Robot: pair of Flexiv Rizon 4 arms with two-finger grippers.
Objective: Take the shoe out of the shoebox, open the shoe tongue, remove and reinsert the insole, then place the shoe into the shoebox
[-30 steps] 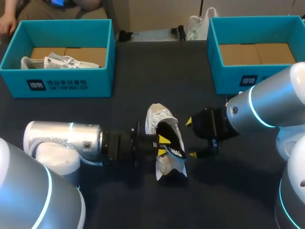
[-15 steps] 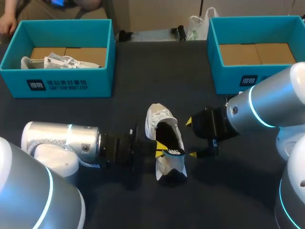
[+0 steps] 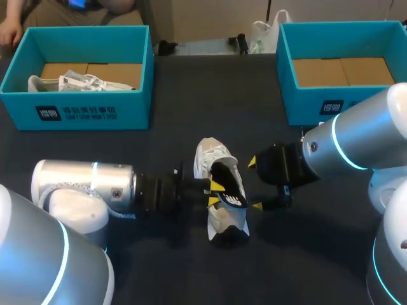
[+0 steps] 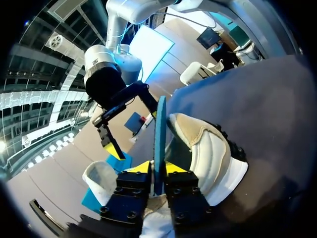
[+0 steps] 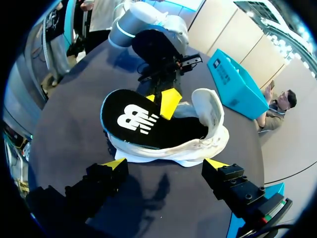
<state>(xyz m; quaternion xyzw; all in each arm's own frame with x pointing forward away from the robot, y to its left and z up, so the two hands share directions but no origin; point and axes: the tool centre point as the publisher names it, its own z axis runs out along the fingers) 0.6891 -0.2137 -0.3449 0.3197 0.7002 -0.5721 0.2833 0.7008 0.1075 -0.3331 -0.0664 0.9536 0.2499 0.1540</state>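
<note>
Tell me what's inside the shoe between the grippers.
The black insole lies partly in the shoe, one end sticking out, pinched by the fingers of the left gripper. Its inner end and the shoe's floor are covered.

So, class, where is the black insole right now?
In the head view the insole sticks out of the white shoe at mid-table, pinched by the left gripper, the open right gripper on its other side.
</note>
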